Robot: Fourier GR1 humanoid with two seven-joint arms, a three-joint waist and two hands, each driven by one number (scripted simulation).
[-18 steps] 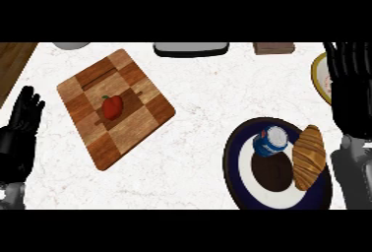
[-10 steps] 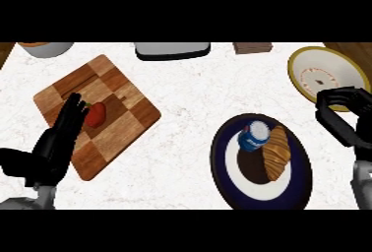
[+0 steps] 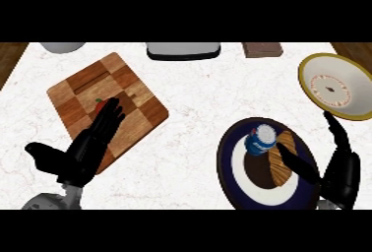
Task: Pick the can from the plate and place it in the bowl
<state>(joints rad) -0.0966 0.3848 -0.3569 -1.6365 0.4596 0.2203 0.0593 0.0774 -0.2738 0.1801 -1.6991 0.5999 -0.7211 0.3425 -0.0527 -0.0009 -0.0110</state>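
A blue can (image 3: 262, 140) stands upright at the upper part of a dark blue plate (image 3: 226, 165) with a white and brown middle, at lower right. A brown pastry (image 3: 280, 158) lies next to the can on its right. A white bowl (image 3: 338, 86) with a yellow rim sits at the right edge, beyond the plate. My right hand (image 3: 340, 168) is over the plate's right rim, open, its thumb stretched left over the pastry just short of the can. My left hand (image 3: 88, 145) lies open over the cutting board at left.
A checkered wooden cutting board (image 3: 87, 86) lies at the left with a small red item (image 3: 99, 101) mostly hidden under my left fingertips. At the counter's far edge are a white vessel (image 3: 62, 47), a grey tray (image 3: 182, 50) and a brown block (image 3: 262, 48).
My left hand has slid right over the cutting board, covering the red item. My right hand has come down from beside the bowl to the plate's right rim and opened.
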